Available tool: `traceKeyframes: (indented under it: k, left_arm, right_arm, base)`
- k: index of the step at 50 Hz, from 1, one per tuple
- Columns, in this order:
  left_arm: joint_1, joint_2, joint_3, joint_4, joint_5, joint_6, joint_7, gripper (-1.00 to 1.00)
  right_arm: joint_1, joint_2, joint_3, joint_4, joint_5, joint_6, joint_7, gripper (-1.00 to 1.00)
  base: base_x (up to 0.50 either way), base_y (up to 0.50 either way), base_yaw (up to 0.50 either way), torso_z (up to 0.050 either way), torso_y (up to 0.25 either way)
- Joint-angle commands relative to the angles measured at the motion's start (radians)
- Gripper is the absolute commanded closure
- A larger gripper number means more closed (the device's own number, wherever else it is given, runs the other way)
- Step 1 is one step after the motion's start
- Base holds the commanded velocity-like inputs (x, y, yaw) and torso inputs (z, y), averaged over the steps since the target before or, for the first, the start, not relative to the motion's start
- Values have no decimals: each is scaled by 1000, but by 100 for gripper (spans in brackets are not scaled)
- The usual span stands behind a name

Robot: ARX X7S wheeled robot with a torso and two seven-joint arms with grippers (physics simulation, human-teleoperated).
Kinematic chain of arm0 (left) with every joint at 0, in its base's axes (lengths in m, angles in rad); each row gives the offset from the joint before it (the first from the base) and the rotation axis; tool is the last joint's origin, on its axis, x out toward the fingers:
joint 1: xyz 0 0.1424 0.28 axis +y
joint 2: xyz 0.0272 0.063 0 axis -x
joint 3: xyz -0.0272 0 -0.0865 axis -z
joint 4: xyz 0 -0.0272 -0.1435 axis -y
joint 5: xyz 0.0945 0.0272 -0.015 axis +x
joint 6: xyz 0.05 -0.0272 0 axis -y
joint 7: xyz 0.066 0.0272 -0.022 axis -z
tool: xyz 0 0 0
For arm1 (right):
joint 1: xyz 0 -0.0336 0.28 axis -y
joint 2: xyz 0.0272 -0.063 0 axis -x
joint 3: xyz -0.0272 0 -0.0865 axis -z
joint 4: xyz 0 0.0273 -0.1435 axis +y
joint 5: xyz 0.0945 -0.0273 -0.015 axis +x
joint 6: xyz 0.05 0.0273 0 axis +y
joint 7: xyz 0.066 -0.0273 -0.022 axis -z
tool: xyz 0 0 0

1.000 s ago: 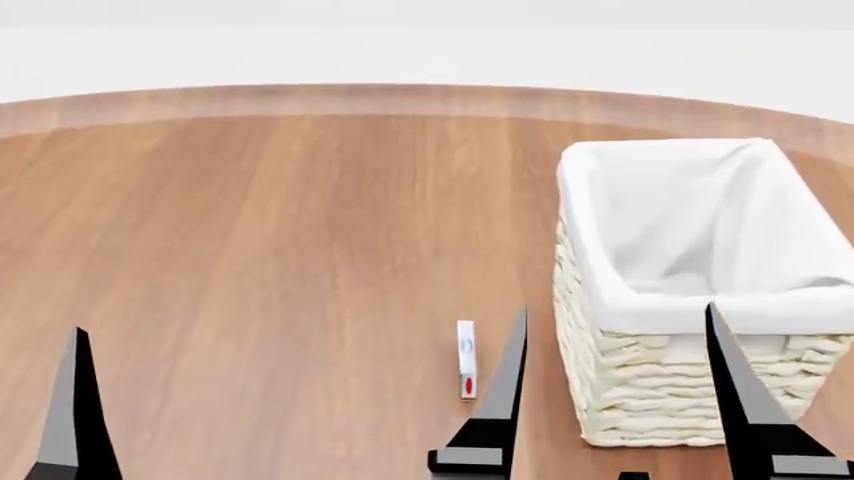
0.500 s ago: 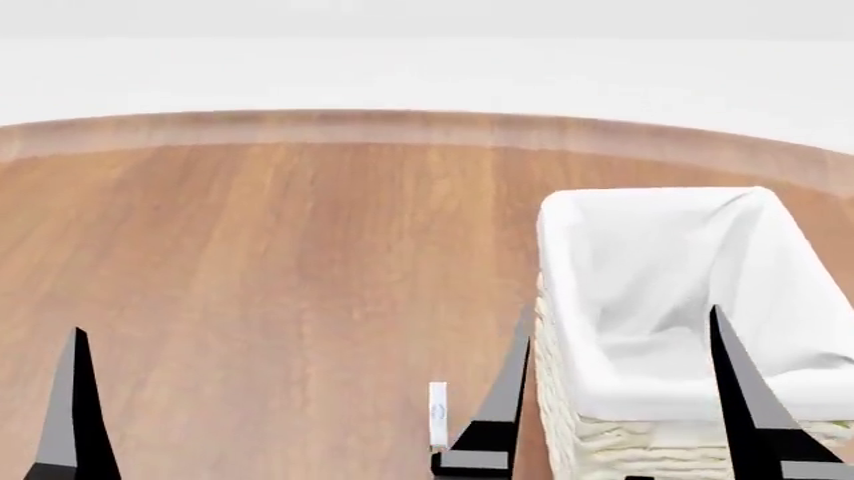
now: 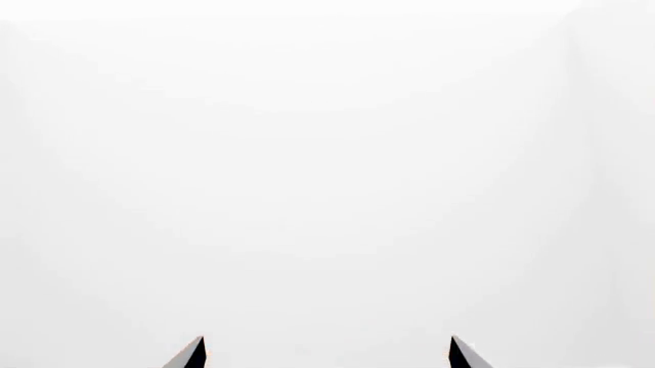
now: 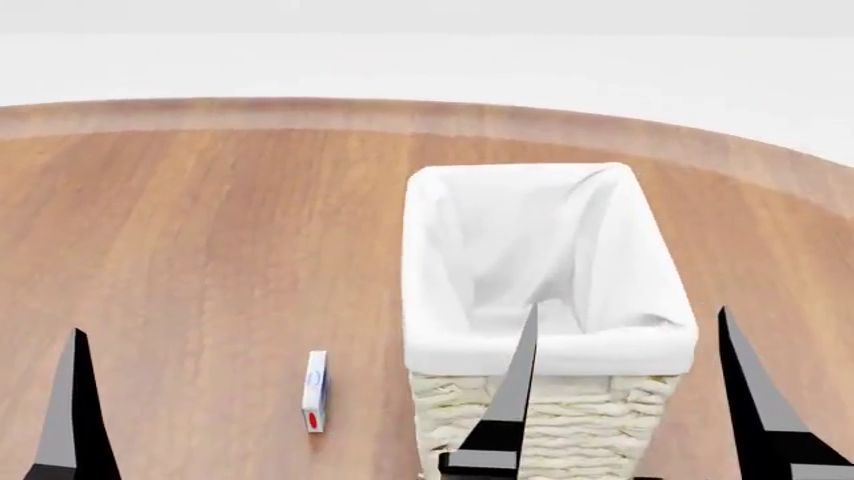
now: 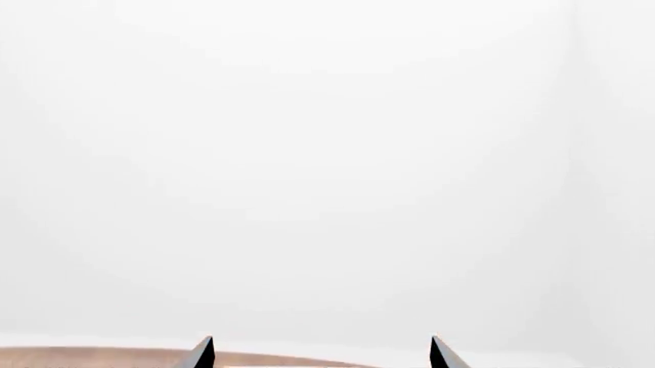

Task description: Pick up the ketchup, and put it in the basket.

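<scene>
Head view, near edge: three dark finger tips poke up. One at 7 o'clock is from the left pincer [image 4: 74, 410]; two at 5 o'clock are from the right pincer [image 4: 627, 390], spread wide apart, nothing between them. The right pincer's inner finger [image 4: 507, 400] overlaps the front wall of the basket [image 4: 547, 345] in the picture; contact cannot be told.

Left wrist view shows the left pincer's [image 3: 325, 354] two tips wide apart, holding nothing, with only blank white ahead. Right wrist view shows the right pincer's [image 5: 319, 353] tips likewise spread and a thin strip of table [image 5: 92, 357] edge low between and beside them, the rest white. Neither wrist view shows the basket.

Just beyond the fingers, a small white item with blue and red marks lies on the table at 7 o'clock from the basket, near but apart from it. Count: one.

The basket stands upright right of centre, cream wicker, white liner folded over the rim, inside empty as far as seen. Count: one.

Whether the ketchup shows in any view cannot be told, the small white item having no readable label; nor can its place be told.

Open wood to the basket's 9 o'clock is wide and bare; a narrower strip lies at its 3 o'clock. The table's curved far edge [image 4: 267, 110] runs at 12 o'clock, well behind the basket, white beyond.
</scene>
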Motion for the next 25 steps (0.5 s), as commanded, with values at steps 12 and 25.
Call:
traceKeyframes:
  k: [12, 25]
  left_arm:
    - [-2, -11, -8, 7, -31, 3, -14, -100]
    - [4, -20, -30, 11, -85, 11, -21, -100]
  right_arm:
    - [27, 29, -36, 0, 23, 20, 39, -100]
    - [34, 42, -48, 7, 31, 9, 54, -100]
  base:
    - [353, 0, 0, 0, 0]
    - [0, 0, 0, 27, 0]
